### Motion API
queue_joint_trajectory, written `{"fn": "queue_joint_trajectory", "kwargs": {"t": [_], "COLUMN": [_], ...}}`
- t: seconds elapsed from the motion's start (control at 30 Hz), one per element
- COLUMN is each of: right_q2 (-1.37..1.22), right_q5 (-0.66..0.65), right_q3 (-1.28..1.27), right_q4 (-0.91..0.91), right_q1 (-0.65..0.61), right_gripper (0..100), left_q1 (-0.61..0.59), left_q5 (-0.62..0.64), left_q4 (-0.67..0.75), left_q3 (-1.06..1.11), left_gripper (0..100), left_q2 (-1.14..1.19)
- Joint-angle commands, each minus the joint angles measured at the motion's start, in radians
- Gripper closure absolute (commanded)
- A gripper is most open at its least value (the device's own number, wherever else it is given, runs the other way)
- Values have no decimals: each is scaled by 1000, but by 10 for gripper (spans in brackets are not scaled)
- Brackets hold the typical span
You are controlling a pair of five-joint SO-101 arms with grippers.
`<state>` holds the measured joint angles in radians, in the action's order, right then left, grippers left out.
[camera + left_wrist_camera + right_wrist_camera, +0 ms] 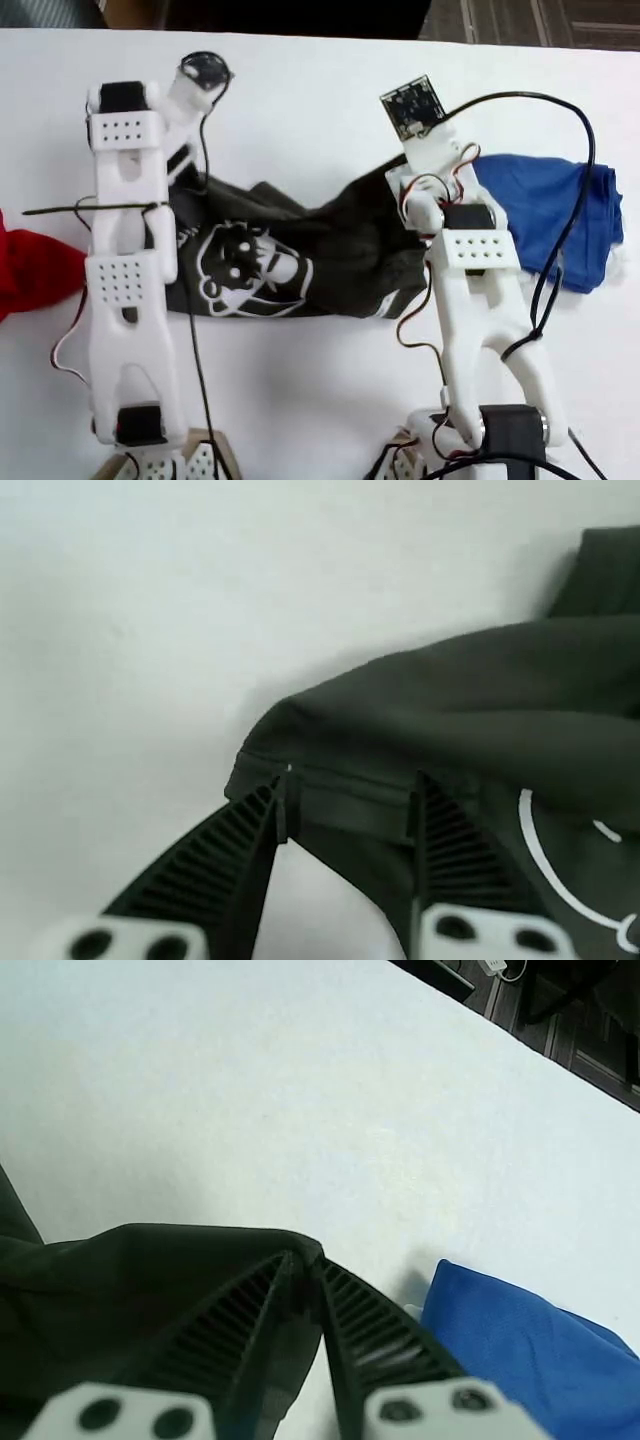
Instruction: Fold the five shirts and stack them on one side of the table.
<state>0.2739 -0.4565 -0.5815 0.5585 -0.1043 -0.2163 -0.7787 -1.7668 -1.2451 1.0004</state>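
Observation:
A black shirt (330, 250) with a white skull print lies crumpled across the middle of the white table (320, 90). My left gripper (345, 790) is open at the shirt's left end, its fingers on either side of a hem of the black shirt (480, 700). In the high view the left gripper (183, 168) sits low over that edge. My right gripper (303, 1265) is shut on a raised fold of the black shirt (120, 1280) at its right end (405, 188). A blue shirt (545, 215) lies bunched just right of the right arm, and it shows as blue cloth (510, 1340) beside the fingers.
A red shirt (30, 270) lies bunched at the table's left edge. Black cables run over both arms and across the blue shirt. Bare table stretches behind the shirts and in front between the two arm bases.

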Motion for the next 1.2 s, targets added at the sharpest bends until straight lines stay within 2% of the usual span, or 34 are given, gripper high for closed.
{"fn": "queue_joint_trajectory", "kwargs": {"t": [0.0,0.13,0.23,1.17], "right_q2": [2,2,2,2], "right_q5": [3,3,3,3], "right_q3": [8,8,8,9], "right_q4": [-18,-18,-18,-19], "right_q1": [10,10,10,12], "right_gripper": [976,976,976,976], "left_q1": [8,32,46,38], "left_q5": [-63,-135,-155,-152], "left_q4": [-23,-20,-17,112], "left_q3": [108,311,369,351], "left_gripper": [801,801,801,815], "left_q2": [-103,-186,-219,-29]}}
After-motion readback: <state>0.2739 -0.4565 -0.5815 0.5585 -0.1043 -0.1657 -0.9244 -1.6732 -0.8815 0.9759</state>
